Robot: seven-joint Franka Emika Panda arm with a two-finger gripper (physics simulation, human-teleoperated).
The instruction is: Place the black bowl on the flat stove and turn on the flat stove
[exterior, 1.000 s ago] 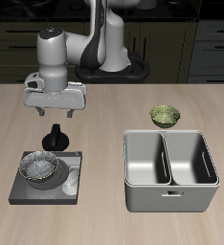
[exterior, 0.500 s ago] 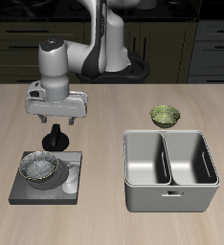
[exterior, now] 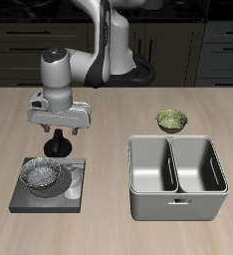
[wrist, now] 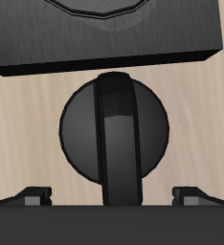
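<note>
Lowered since earlier, the white arm's gripper [exterior: 59, 127] hangs with jaws spread wide and empty above the flat black stove's round knob [wrist: 114, 128]; the small shiny grey black bowl [exterior: 42, 175] sits on the stove [exterior: 77, 198], lower left of the frame.

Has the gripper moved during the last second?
Yes. The gripper has come down toward the flat stove's knob; the black bowl and grey basin kept their places.

black bowl [exterior: 42, 175]: shiny grey inside, thin yellowish rim
flat stove [exterior: 29, 199]: black, with grey rings
knob [wrist: 114, 127]: black, with a raised bar across it
other bowl [exterior: 171, 121]: olive green
basin [exterior: 176, 203]: plain grey metal
worktop [exterior: 118, 110]: pale wood with thin streaks
fingers [wrist: 33, 197]: dark grey
</note>
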